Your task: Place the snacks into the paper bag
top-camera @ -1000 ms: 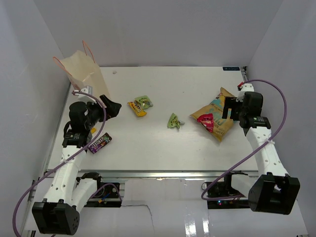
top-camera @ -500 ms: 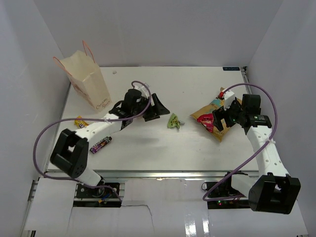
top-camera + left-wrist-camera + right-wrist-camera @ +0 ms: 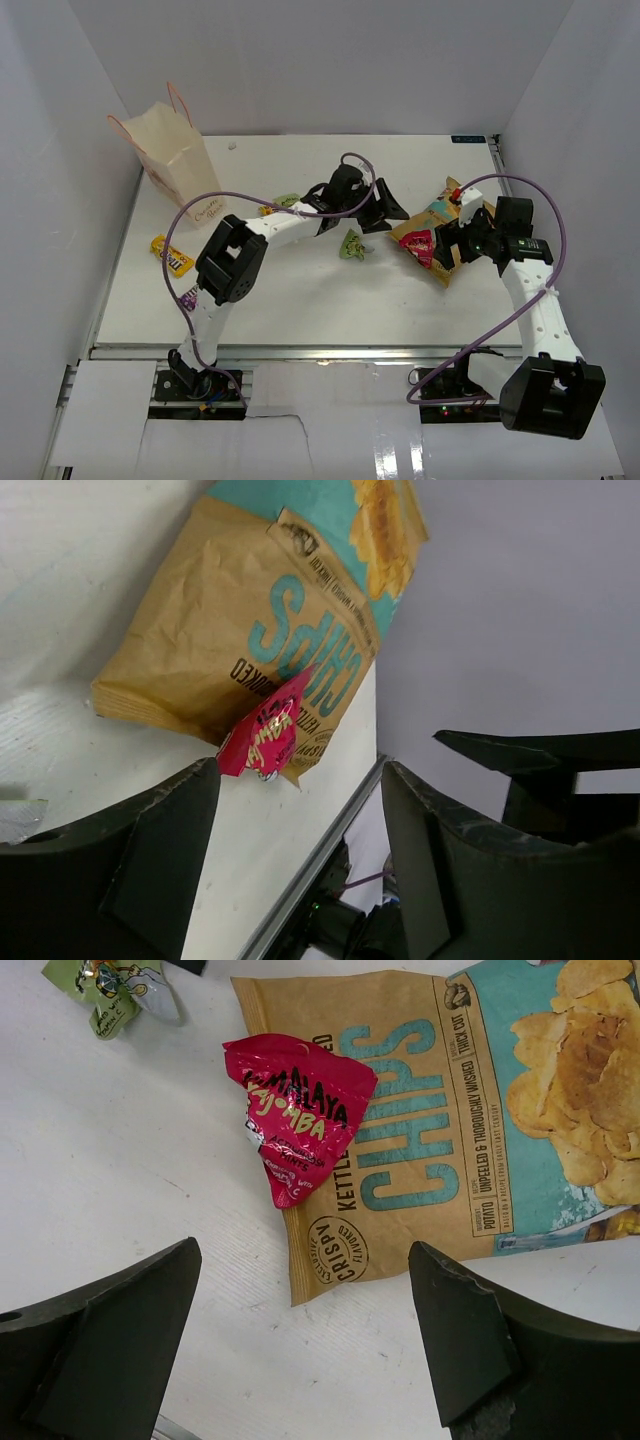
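Note:
The large chip bag (image 3: 440, 222) lies flat at the table's right; it fills the left wrist view (image 3: 270, 630) and the right wrist view (image 3: 480, 1110). A red packet (image 3: 418, 243) rests on its near corner and shows in both wrist views (image 3: 265, 735) (image 3: 300, 1120). A green packet (image 3: 352, 244) lies left of the bag (image 3: 110, 985). My left gripper (image 3: 390, 205) (image 3: 300, 860) is open and empty, just left of the chip bag. My right gripper (image 3: 452, 236) (image 3: 300, 1340) is open and empty over the bag's near edge. The paper bag (image 3: 170, 150) stands at the back left.
A yellow packet (image 3: 172, 256) lies at the left, near the paper bag. Another green and yellow packet (image 3: 285, 203) peeks out beside my stretched left arm. The left arm spans the table's middle. White walls enclose the table on three sides.
My left arm has swung from beside the paper bag across the table to the chip bag. My right gripper has shifted slightly left over the bag. A yellow packet now lies at the left.

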Robot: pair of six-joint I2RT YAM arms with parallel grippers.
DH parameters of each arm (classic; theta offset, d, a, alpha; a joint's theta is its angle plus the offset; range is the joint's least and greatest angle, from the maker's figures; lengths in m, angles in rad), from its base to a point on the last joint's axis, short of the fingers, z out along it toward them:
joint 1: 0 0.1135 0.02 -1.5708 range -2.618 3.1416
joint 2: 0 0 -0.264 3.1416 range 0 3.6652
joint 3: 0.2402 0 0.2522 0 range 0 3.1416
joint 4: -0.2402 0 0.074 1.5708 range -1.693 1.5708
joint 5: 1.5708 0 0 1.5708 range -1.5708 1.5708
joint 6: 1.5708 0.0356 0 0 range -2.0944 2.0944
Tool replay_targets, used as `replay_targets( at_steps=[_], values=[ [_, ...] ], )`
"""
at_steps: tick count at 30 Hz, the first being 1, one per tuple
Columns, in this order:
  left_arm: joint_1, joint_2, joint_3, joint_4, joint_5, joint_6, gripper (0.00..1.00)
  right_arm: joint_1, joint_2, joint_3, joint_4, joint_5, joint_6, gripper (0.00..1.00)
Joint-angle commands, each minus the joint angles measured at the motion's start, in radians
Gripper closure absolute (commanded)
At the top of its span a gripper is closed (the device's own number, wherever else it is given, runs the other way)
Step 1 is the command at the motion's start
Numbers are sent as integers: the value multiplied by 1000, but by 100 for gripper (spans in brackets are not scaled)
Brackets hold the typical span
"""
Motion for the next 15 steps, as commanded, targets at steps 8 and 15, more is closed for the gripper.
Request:
replay_targets(
  at_steps=[8,15],
  values=[
    [-85,145,301,-266,-30,220,32,-19,-13,-14,20,-56,30,10],
    [-115,204,398,-398,-152,327,46,-21,-10,-14,20,-68,35,10]
  ],
)
